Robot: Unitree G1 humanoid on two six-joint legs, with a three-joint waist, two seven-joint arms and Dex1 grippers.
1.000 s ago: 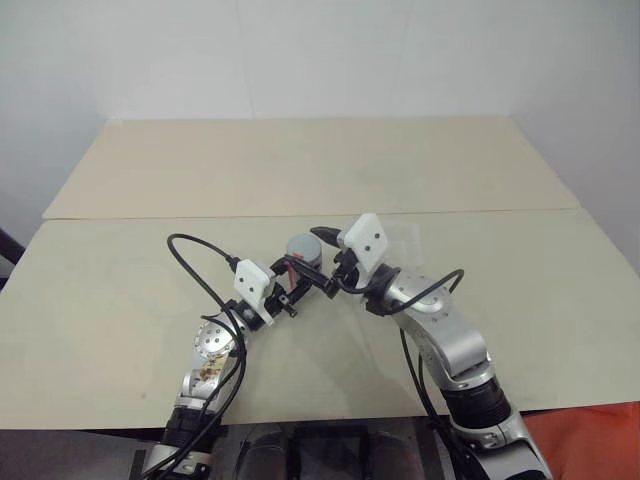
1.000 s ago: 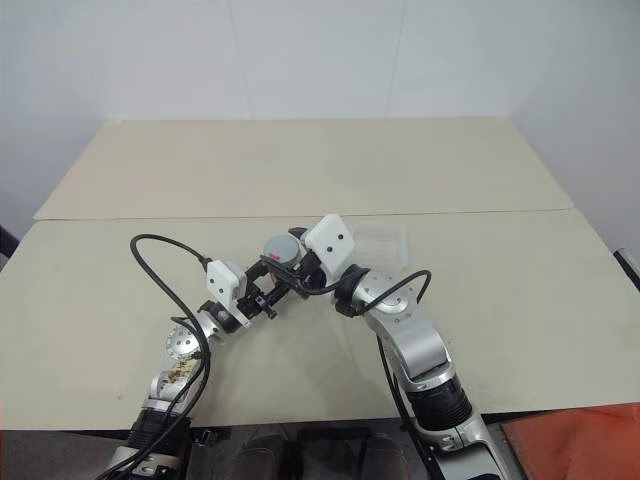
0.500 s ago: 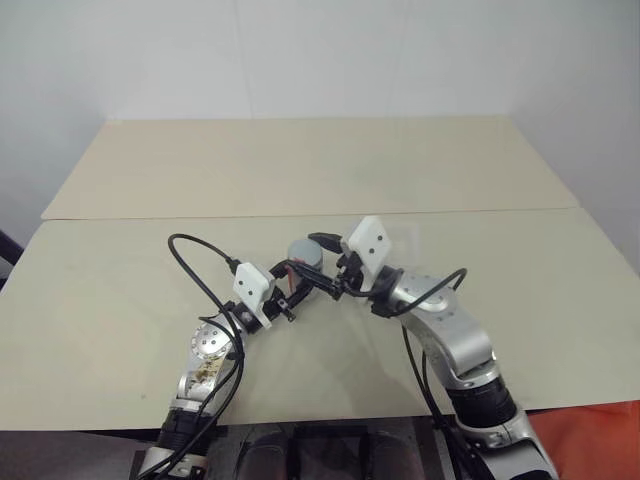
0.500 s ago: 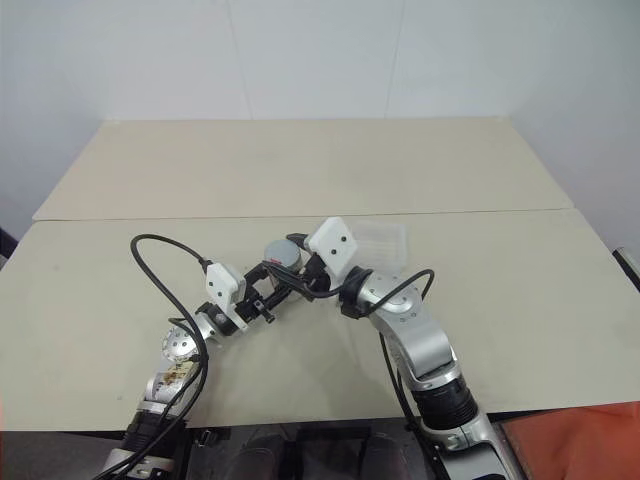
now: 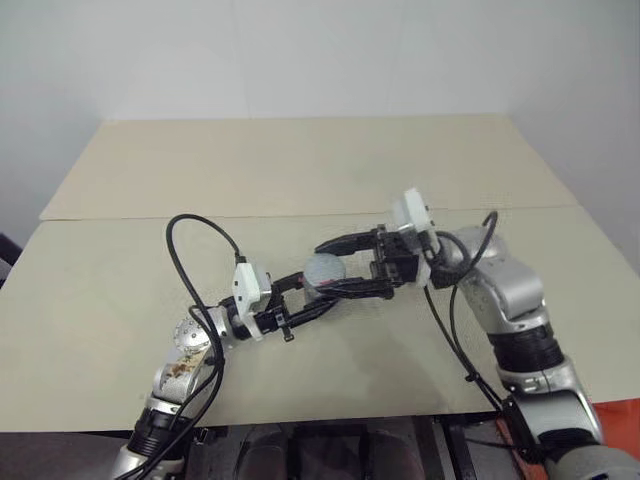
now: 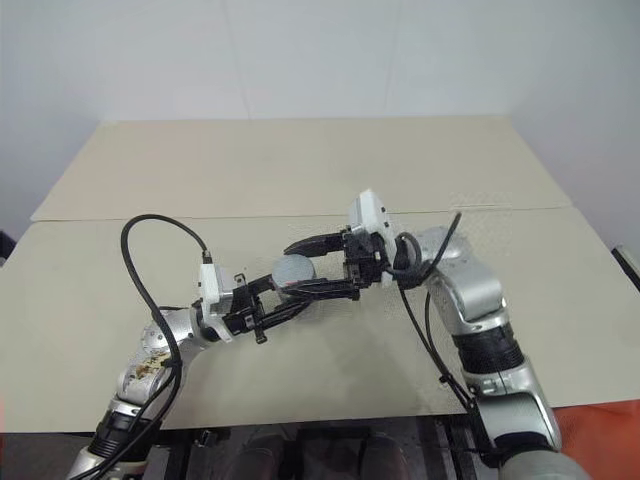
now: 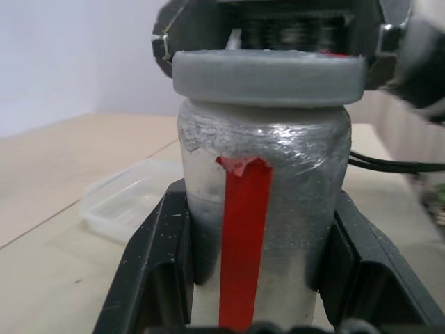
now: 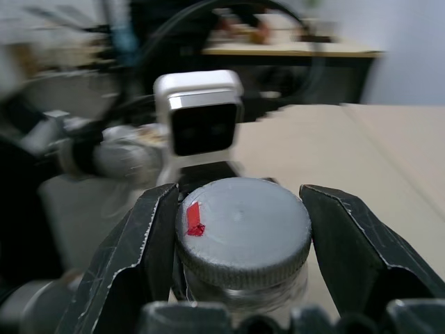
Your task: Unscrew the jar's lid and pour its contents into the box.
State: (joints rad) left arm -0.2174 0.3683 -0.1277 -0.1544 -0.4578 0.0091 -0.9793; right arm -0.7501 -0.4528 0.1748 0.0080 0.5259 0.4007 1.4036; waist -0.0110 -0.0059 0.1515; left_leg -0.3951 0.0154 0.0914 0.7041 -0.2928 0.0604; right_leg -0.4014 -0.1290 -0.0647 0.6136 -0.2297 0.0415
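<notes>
- Nearest you, the left pincer (image 7: pixel 254 278) is clenched on the small silvery-grey cylindrical jar (image 7: pixel 261 209) with its red label strip. One black finger (image 7: pixel 149 271) presses each side of the body.
- In the head views you see that jar held above the pale wooden desk (image 5: pixel 120 290), near the front middle, roughly upright between the two arms.
- The round flat grey lid (image 8: pixel 243 233), with a small red mark near its edge, sits on the jar's mouth. Its knurled rim shows no gap to the jar.
- The right pincer (image 8: pixel 240 229) comes in from the other side, facing the left one. Its two black fingers (image 8: pixel 139 257) bracket the lid, and you can take it as grasping the lid. In the right wrist view a thin sliver shows at the rim on one side, so firm contact there is hard to judge.
- You cannot see the contents: jar wall and lid hide the inside.
- Farther out, the shallow clear plastic box (image 7: pixel 128 198) with rounded corners lies flat on the desk, apart from the jar and beyond the right arm.
- Past it runs the seam between the two desk boards (image 5: pixel 250 215), then a plain white wall (image 5: pixel 300 60).
</notes>
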